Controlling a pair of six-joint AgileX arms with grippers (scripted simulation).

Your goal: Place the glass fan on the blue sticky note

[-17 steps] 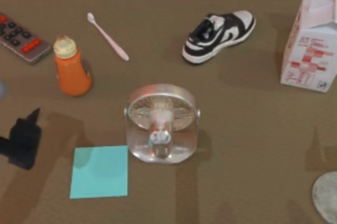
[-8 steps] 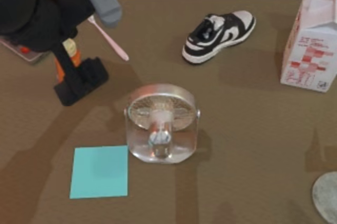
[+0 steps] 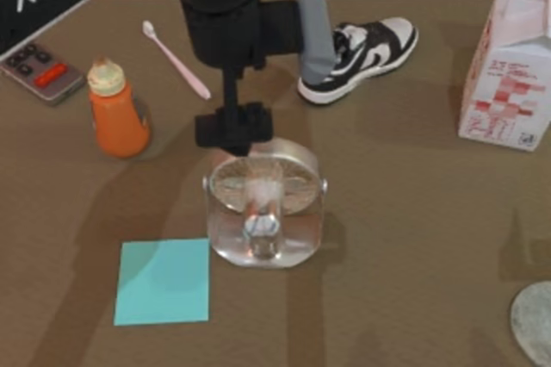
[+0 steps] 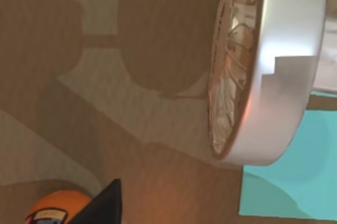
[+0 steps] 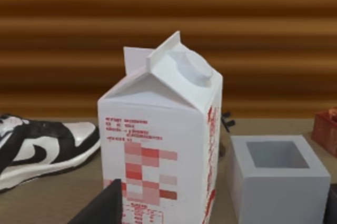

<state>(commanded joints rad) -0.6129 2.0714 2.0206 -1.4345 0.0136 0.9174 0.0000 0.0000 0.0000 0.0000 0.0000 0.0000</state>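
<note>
One blue sticky note (image 3: 163,281), a plain flat cyan square, lies near the table's (image 3: 413,212) front edge, left of centre. Just beside its upper right corner stands one glass fan (image 3: 264,201): clear rounded base, silvery hub, round wire-grille head with a pale rim, sitting about mid-table and off the note. In the left wrist view the fan's (image 4: 263,71) rim and grille take up the right part of the frame with the note (image 4: 295,176) behind it. The left hand (image 3: 233,129) hangs just behind the fan's head, toward the table's back edge; whether it touches the rim, or how far its fingers are parted, I cannot tell. Elsewhere, left to right: one remote (image 3: 36,68), one orange bottle (image 3: 117,110), one pink toothbrush (image 3: 176,60), one black-and-white shoe (image 3: 366,55), one milk carton (image 3: 510,74), one grey disc (image 3: 532,320) at the front right corner. The right wrist view shows the carton (image 5: 163,145) close by and a grey open box (image 5: 279,179).
</note>
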